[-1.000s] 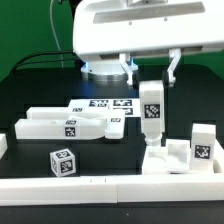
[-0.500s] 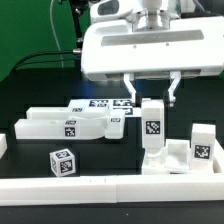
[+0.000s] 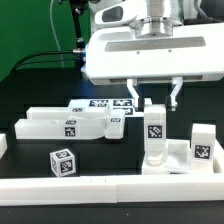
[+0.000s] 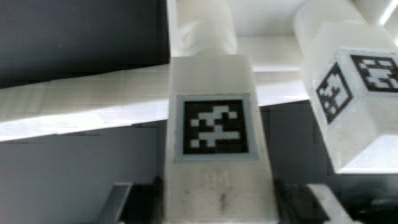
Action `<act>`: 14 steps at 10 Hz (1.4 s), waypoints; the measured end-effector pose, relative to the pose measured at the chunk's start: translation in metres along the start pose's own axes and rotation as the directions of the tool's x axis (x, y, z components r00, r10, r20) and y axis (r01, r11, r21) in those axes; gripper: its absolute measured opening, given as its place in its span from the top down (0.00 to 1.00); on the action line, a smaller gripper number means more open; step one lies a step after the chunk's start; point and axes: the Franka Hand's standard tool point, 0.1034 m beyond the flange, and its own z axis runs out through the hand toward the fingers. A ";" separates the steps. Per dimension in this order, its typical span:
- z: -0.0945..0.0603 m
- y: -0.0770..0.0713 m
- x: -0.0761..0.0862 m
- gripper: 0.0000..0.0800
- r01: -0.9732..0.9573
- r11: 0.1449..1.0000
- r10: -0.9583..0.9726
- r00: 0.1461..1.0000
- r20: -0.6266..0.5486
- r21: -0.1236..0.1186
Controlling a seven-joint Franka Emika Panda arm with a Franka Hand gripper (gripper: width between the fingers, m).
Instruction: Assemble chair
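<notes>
My gripper (image 3: 153, 100) is shut on the top of an upright white chair post (image 3: 155, 132) with a marker tag on its face. The post's foot stands in or on a low white chair piece (image 3: 176, 160) at the front right; I cannot tell if it is seated. In the wrist view the post (image 4: 217, 120) runs between my fingers (image 4: 135, 198), with the gripper (image 4: 222, 205) around its near end. A second tagged block (image 4: 356, 90) lies beside it.
Long white tagged pieces (image 3: 65, 125) lie at the exterior view's left, with the marker board (image 3: 100, 104) behind them. A small tagged cube (image 3: 62, 162) sits at the front left. A short tagged block (image 3: 203, 142) stands at the far right. A white rim (image 3: 100, 185) borders the front.
My gripper has come down with the post in it and shifted slightly toward the exterior view's right. The post's foot now reaches the low piece.
</notes>
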 end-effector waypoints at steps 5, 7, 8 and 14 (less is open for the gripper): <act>0.010 0.001 -0.010 0.64 0.004 1.000 -0.004 1.000 0.014 -0.008; 0.011 -0.002 -0.009 0.64 0.004 1.000 -0.004 1.000 0.010 -0.006; 0.011 -0.002 -0.009 0.64 0.005 1.000 -0.005 1.000 0.007 -0.007; 0.013 -0.002 0.009 0.22 -0.064 0.998 0.058 0.968 0.246 0.018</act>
